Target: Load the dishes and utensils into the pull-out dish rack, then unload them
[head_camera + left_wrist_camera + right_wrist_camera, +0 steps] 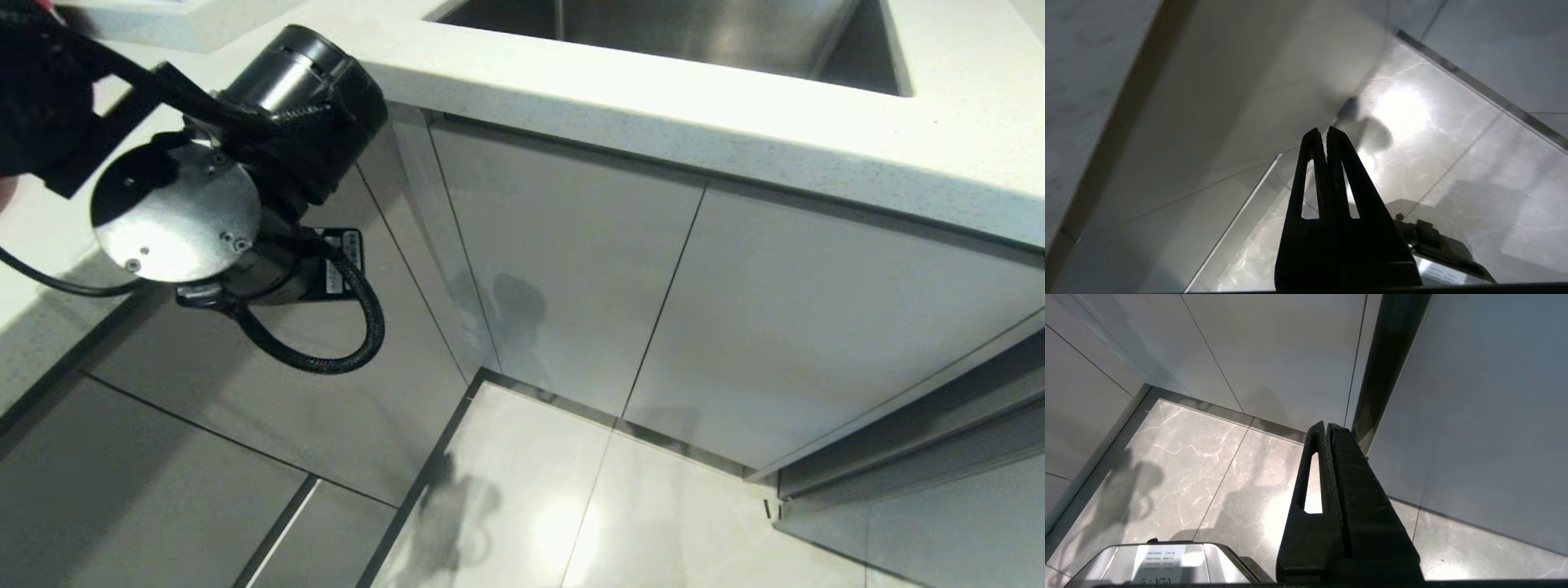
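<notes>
white speckled worktop [735, 139] with a steel sink [694, 33] sunk at its far edge, flat glossy grey cabinet fronts [571, 269] meeting in an inner corner below, dark plinth strip [539, 392] at their foot, pale marbled floor tiles [571, 506] with a bright light reflection.

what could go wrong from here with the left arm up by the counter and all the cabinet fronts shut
1. The left arm's joint housing sits right beside the white countertop edge; a careless swing could knock it.
2. The left gripper has its fingers shut on nothing, and no handle shows on the grey cabinet fronts, so pulling the rack out may slip.
3. No dishes or utensils are in view, so reaching for them blind risks a miss.
</notes>
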You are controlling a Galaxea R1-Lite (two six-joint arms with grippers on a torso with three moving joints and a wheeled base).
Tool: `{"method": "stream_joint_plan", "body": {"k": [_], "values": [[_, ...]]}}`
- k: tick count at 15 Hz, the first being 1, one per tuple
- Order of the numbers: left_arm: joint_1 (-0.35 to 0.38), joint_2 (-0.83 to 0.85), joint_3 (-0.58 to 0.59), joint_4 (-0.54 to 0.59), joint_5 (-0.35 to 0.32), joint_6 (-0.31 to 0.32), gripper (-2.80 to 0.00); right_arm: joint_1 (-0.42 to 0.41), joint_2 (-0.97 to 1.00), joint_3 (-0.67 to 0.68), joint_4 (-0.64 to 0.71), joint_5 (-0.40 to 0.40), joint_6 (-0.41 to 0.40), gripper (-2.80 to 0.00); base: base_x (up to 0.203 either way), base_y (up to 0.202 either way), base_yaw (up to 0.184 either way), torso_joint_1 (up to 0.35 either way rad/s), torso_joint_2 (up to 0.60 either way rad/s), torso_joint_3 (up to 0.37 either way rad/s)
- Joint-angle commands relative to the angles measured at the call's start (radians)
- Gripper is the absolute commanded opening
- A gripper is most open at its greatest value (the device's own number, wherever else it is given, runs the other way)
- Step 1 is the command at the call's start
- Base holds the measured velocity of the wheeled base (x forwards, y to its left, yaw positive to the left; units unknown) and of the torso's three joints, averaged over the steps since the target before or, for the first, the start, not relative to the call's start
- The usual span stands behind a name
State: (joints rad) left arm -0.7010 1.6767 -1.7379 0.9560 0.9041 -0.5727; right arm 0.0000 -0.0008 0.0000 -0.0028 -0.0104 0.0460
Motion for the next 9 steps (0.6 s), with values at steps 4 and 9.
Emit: {"method": "stream_joint_plan", "body": {"k": [4, 9], "values": [[-0.047, -0.2, 0.013, -0.076, -0.018, 0.048, -2.8, 0.0, 0.001, 0.0, 0.0, 0.0, 0.0, -2.8, 0.0, 0.0, 0.0, 0.0, 0.0, 0.0], [0.088, -0.503, 0.092, -0.322, -0.285, 0.281, -2.8, 0.0, 0.001, 0.0, 0.0, 0.0, 0.0, -2.8, 0.0, 0.0, 0.0, 0.0, 0.0, 0.0]]}}
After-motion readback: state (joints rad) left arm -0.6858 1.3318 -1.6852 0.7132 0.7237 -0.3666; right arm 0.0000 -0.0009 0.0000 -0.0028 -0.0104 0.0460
